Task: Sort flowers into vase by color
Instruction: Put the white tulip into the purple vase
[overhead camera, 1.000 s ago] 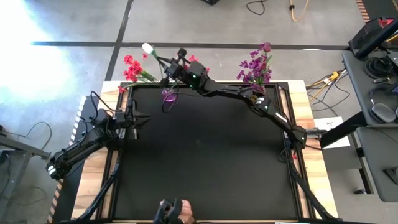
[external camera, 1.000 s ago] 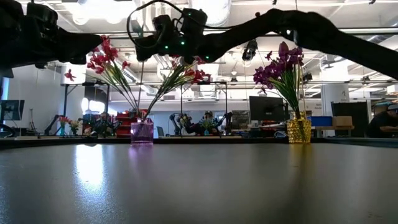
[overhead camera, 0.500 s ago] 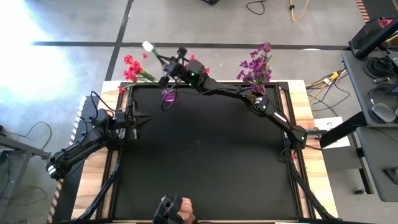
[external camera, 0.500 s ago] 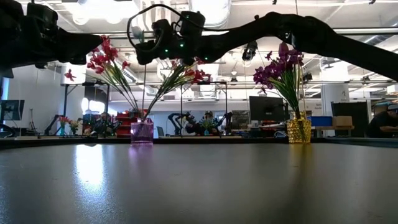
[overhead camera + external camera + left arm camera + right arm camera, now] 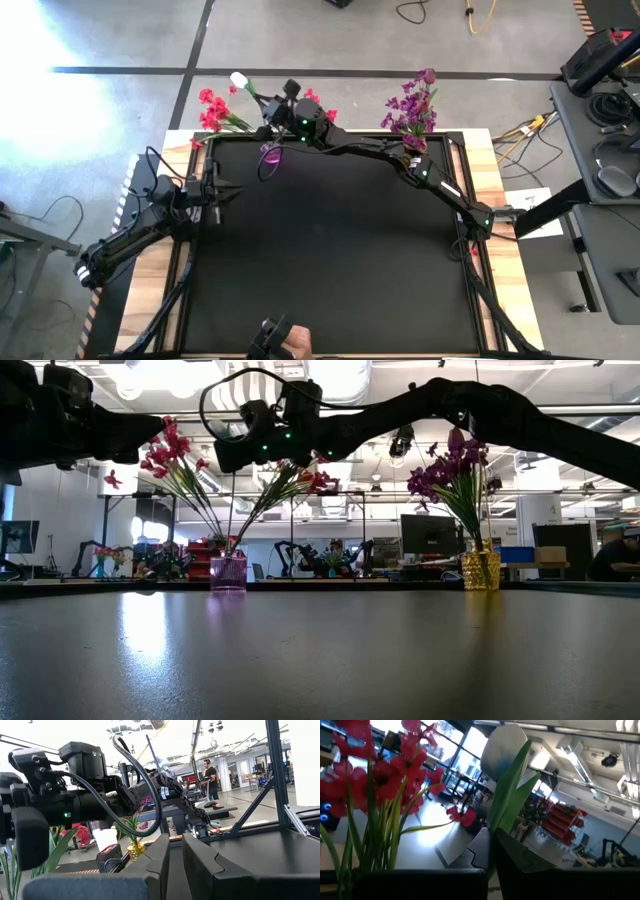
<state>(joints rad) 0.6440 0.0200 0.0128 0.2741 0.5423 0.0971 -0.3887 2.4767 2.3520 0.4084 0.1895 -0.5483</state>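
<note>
One camera looks straight down, one level across the table (image 5: 330, 250), both sharing the vases.

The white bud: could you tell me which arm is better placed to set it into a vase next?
The right. Its gripper is shut on the white bud beside the purple glass vase, whereas the left gripper waits at the table's left edge.

The white bud's stem (image 5: 506, 795) is hidden below the right end effector (image 5: 489, 845). The pink vase (image 5: 270, 152) is partly covered by the right arm. The left arm waits at the counter's left edge.
</note>
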